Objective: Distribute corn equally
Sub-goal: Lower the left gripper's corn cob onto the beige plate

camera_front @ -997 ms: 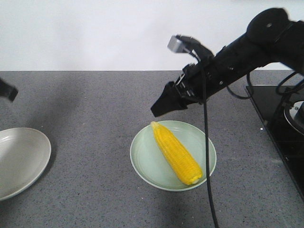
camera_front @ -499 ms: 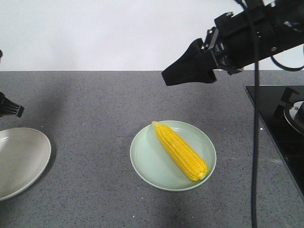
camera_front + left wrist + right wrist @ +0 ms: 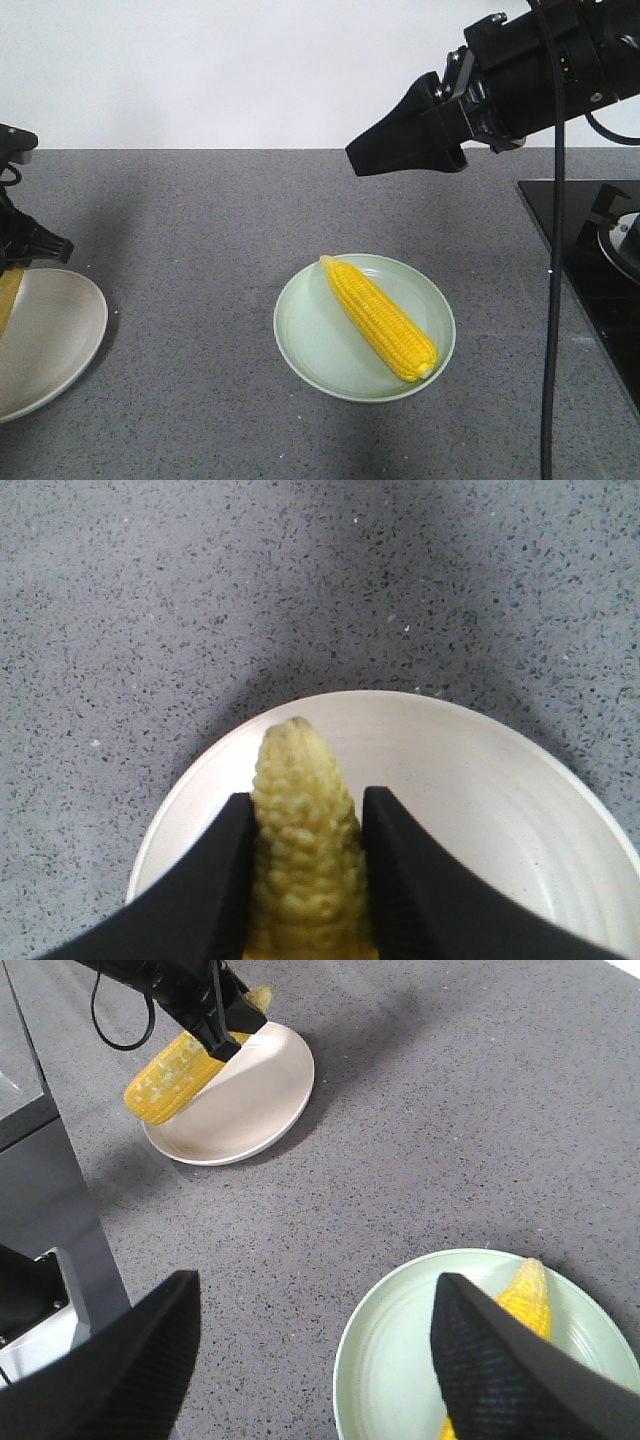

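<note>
One corn (image 3: pixel 380 318) lies diagonally on the pale green plate (image 3: pixel 310 345) at the middle of the counter. Another corn (image 3: pixel 300 825) sits tip forward between the black fingers of my left gripper (image 3: pixel 305 805), which is shut on it above the near part of the white plate (image 3: pixel 480 780). From the front, that gripper (image 3: pixel 20 245) shows at the far left edge over the white plate (image 3: pixel 55 330). My right gripper (image 3: pixel 355 160) hangs open well above the green plate (image 3: pixel 400 1360), with nothing between its fingers. In the right wrist view the held corn (image 3: pixel 170 1075) slants over the white plate (image 3: pixel 260 1100).
A black cooktop (image 3: pixel 590 270) fills the counter's right side. A black cable (image 3: pixel 550 320) hangs from the right arm down past the green plate's right rim. Grey speckled counter lies between the two plates.
My right gripper rose from just over the green plate and now holds high. The left arm came down into view at the left edge, bringing a corn over the white plate.
</note>
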